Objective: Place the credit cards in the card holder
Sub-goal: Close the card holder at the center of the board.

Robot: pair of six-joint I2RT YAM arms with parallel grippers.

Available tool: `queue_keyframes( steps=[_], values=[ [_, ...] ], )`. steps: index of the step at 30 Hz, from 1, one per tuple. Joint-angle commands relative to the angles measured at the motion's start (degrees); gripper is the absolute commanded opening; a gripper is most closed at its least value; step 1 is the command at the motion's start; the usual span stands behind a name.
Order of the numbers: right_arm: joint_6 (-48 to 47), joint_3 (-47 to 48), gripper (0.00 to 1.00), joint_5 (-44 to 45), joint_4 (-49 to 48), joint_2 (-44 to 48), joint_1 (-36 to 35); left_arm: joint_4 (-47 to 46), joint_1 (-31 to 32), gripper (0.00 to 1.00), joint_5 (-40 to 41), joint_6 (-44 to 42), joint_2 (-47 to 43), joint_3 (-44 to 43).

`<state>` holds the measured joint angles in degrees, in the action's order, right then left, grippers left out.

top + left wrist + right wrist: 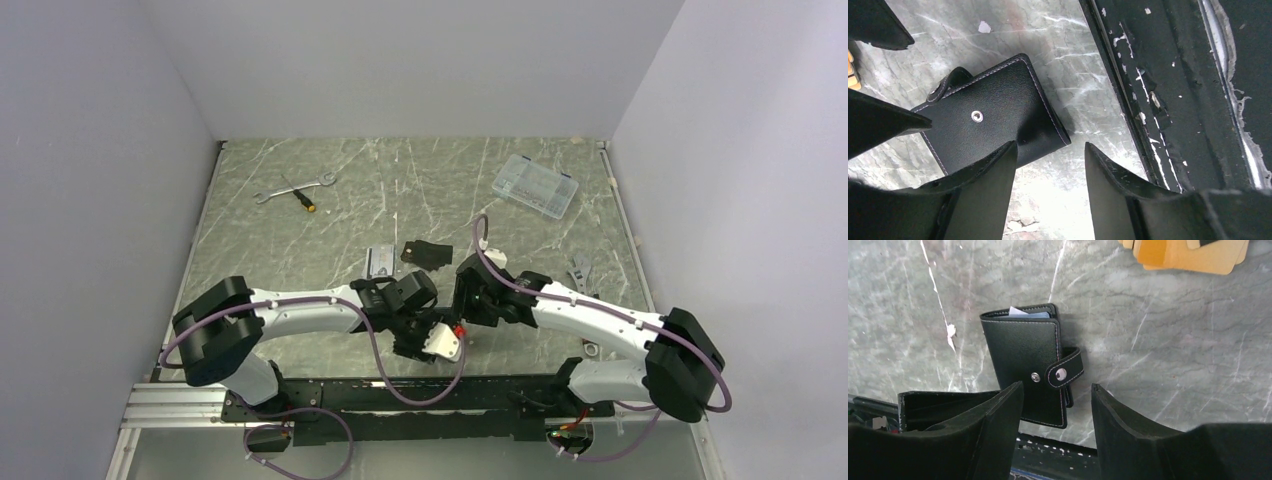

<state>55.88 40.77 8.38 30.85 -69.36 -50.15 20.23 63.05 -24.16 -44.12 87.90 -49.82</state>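
The card holder (1023,365), a small black folded wallet, lies flat on the marble table near its front edge. Its tab with the silver snap (1061,373) sits beside the stud, not pressed onto it, and something pale blue shows at its top edge. The credit cards (1193,252), orange-tan, lie fanned beyond it. My right gripper (1057,386) hangs open just above the wallet's near end. My left gripper (1048,145) is open too, over the card holder (993,120), with a corner of it between its fingertips. In the top view both wrists cover the wallet.
A black rail (1168,100) runs along the table's near edge, close to the wallet. Farther back lie a flat black piece (427,254), a small grey item (381,259), a wrench (295,186) with a screwdriver, and a clear plastic box (535,186).
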Motion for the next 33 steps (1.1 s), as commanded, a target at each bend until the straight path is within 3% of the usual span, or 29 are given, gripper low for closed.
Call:
queue_keyframes(
  steps=[1,10,18,30,33],
  values=[
    [-2.44,2.47,0.54,-3.15,2.07,-1.27,0.62,-3.54,1.12,0.55,1.78,-0.81,-0.16,1.06],
    [-4.10,5.55,0.42,-4.00,2.41,-6.98,1.23,-3.33,1.99,0.53,2.73,-2.08,2.19,1.51],
    [-5.21,7.37,0.35,-2.56,4.97,-9.91,2.06,-2.02,2.08,0.44,2.17,-3.85,4.39,1.45],
    [-5.19,7.61,0.02,1.68,7.34,-8.20,2.89,-0.32,2.10,0.39,2.52,-4.60,4.89,0.92],
    [-5.36,7.52,0.00,3.43,8.39,-6.78,3.01,-0.32,2.08,0.39,2.90,-4.29,4.98,0.78]
  ],
)
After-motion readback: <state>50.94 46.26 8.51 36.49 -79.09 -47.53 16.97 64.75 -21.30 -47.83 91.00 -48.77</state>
